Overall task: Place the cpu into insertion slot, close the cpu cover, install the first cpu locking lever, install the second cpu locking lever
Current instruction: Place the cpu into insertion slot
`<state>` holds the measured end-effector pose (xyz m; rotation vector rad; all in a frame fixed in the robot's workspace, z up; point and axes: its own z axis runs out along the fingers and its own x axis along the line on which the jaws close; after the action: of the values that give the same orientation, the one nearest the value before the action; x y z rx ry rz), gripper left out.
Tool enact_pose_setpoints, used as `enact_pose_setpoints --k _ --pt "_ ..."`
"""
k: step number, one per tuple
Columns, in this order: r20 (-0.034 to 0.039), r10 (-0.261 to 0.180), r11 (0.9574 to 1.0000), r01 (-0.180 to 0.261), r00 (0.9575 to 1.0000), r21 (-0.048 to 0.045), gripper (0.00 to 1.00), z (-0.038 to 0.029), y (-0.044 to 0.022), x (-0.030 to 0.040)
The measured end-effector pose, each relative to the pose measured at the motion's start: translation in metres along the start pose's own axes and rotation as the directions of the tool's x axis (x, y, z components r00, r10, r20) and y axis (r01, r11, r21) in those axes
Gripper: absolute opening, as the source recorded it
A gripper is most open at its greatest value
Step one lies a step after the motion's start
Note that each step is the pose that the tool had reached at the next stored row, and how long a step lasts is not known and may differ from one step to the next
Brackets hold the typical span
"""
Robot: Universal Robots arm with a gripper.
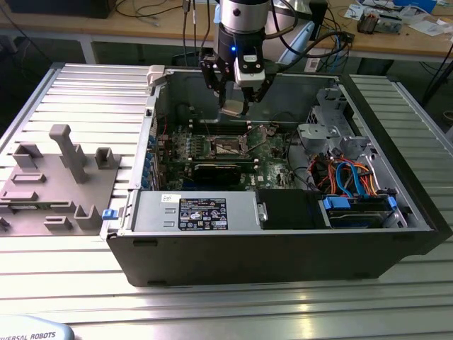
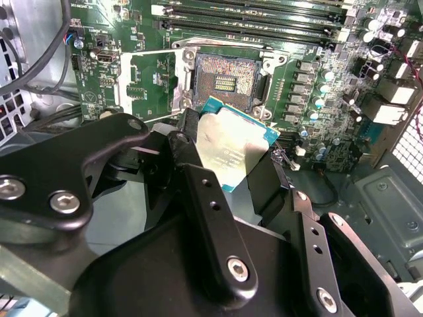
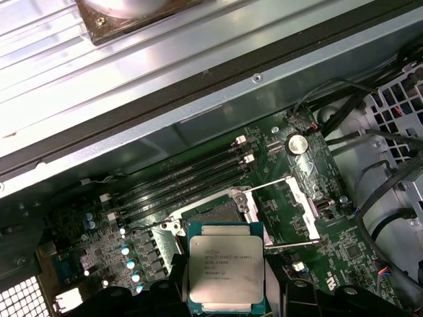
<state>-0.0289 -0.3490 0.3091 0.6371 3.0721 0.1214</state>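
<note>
My gripper (image 1: 233, 91) hangs over the open computer case, shut on the cpu (image 1: 232, 108), a small flat square chip with a dull silver top. In the second wrist view the cpu (image 2: 234, 148) sits tilted between black fingers (image 2: 190, 142), a little above and beside the insertion slot (image 2: 225, 79). That slot (image 1: 228, 147) is a dark square socket on the green motherboard (image 1: 272, 170) with nothing in it. The cpu cover (image 2: 149, 82) is swung open and lies next to the slot. In the first wrist view the cpu (image 3: 227, 271) hides part of the insertion slot (image 3: 213, 212), and the cpu cover (image 3: 303, 205) stands open.
Long black memory slots (image 3: 192, 179) run beside the socket. A power supply (image 1: 202, 212) lines the case's near wall. A drive cage with blue and orange cables (image 1: 350, 177) fills the exterior view's right. A grey fixture (image 1: 60, 177) rests on the table outside the case.
</note>
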Motion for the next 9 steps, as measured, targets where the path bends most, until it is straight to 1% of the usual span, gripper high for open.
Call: enact_pose_setpoints --k 9 --pt "0.0011 0.014 0.9999 -0.014 0.9999 -0.0001 0.54 0.0006 0.0 0.0"
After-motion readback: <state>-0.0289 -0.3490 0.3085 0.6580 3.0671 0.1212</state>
